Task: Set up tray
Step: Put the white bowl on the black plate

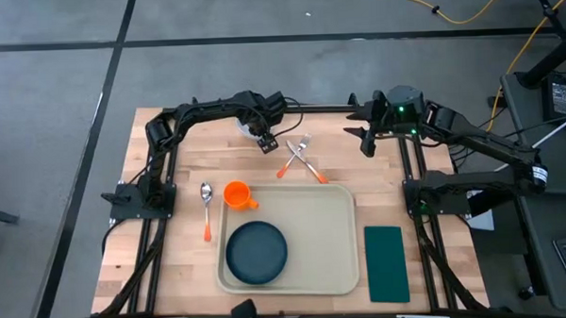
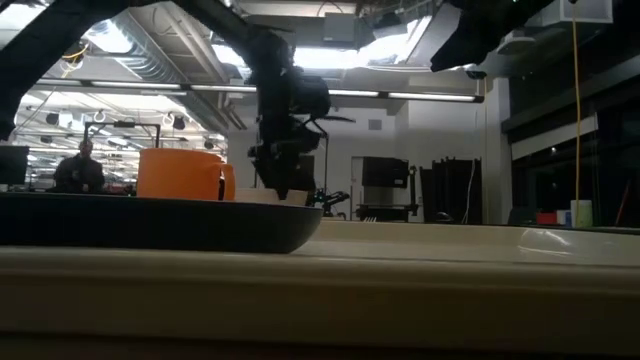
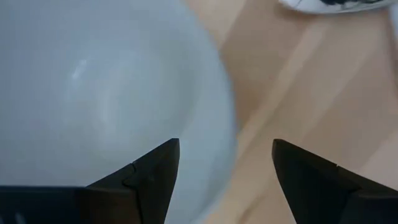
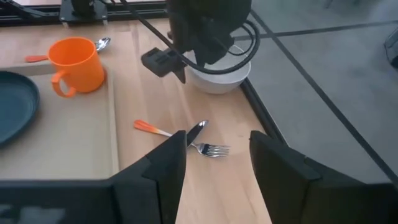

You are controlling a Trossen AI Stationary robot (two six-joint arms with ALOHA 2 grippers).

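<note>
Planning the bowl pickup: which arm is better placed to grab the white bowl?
Left. The left gripper hangs right over the white bowl with its jaws open at the rim. The right gripper waits apart, beyond the fork.

white bowl mostly hidden under left gripper

- You've got a dark green napkin lying flat on the bench, off on its own at the right side.
- A spoon with an orange handle sits on the left, just beside the orange mug.
- A fork and a knife, both orange-handled, lie crossed near the back.
- A white bowl is at the bench's far edge.
- A yellow cable snakes across the floor.
</note>
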